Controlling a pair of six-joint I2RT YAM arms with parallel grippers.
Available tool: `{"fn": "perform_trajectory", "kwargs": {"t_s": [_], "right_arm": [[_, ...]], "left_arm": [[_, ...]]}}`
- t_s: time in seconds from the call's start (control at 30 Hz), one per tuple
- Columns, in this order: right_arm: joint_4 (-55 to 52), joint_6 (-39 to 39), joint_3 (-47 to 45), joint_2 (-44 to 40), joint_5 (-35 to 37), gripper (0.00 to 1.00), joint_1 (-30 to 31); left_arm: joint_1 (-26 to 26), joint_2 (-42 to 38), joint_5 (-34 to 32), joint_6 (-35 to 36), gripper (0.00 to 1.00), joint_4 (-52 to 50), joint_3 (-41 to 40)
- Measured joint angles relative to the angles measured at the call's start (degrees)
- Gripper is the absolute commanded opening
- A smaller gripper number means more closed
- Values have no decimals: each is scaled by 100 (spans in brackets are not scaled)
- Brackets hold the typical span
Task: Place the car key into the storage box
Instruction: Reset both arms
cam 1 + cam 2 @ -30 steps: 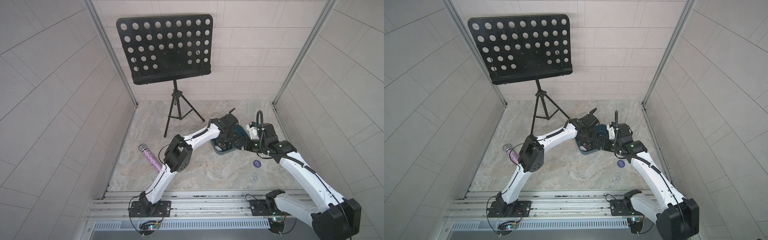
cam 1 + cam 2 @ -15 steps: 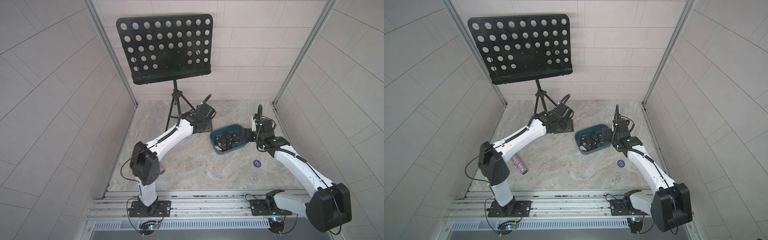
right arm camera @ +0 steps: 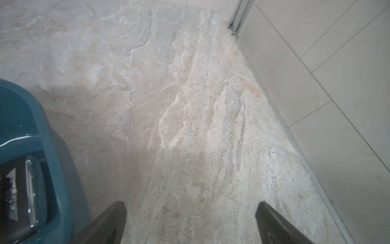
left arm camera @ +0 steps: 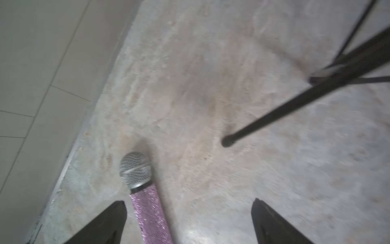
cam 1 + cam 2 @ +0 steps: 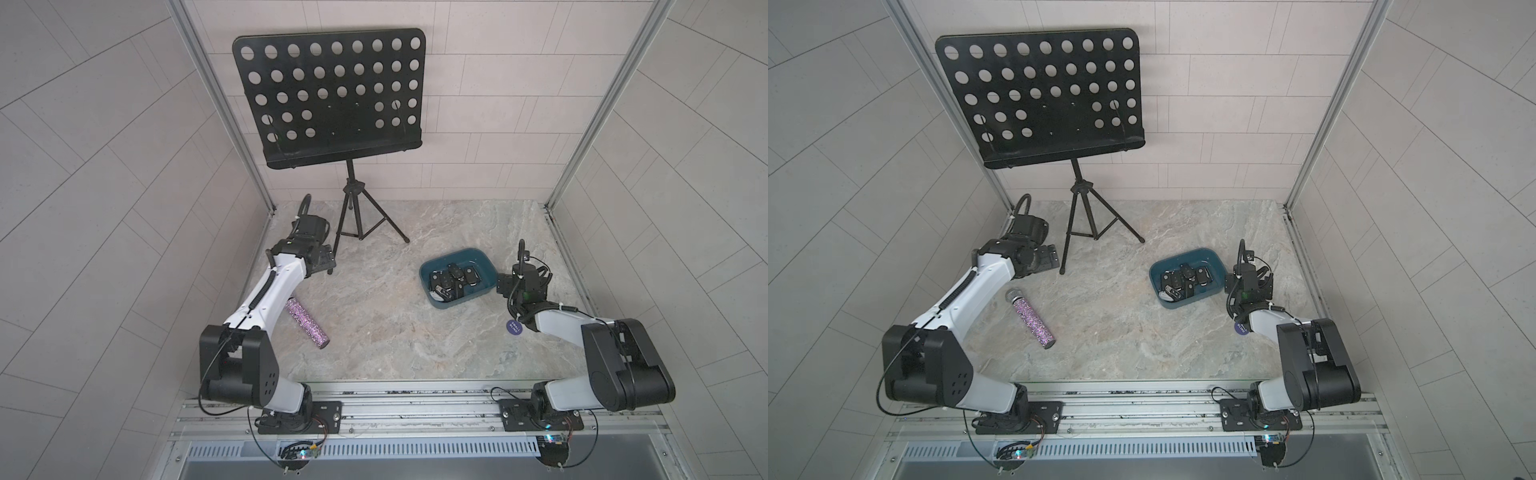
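Note:
The storage box [image 5: 465, 300] [image 5: 1187, 302] is a shallow dark teal tub right of centre on the stone floor. Several black car key fobs [image 5: 453, 278] [image 5: 1183, 280] lie inside it. My right gripper [image 5: 505, 284] [image 3: 191, 206] hovers just off the box's right end, open and empty over bare floor; the box rim [image 3: 48, 137] and one fob [image 3: 19, 190] show in the right wrist view. My left gripper [image 5: 322, 262] [image 4: 188, 203] is far from the box, at the back left by the stand's foot, open and empty.
A black perforated music stand [image 5: 328, 95] rises on a tripod [image 5: 361, 224] at the back; one leg [image 4: 274, 114] ends close ahead of my left gripper. A glittery pink microphone [image 5: 305, 322] [image 4: 147, 202] lies at the left. A purple round sticker [image 5: 514, 327] sits by the right arm.
My left arm swung away from the storage box to the back left and its jaws opened wide. My right arm drew back from over the box to its right end.

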Motion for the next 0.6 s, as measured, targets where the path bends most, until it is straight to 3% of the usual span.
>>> {"fn": "perform_trajectory", "kwargs": {"t_s": [0.17, 0.43, 0.6], "right_arm": [[1449, 0, -586, 197, 308, 99, 11], [2420, -142, -518, 752, 149, 99, 11], [2409, -142, -514, 833, 26, 99, -44]], "left_arm": [[380, 337, -155, 498, 100, 1169, -992], [378, 503, -557, 1097, 100, 3709, -2444], [343, 284, -503, 1222, 100, 5473, -3283]]}}
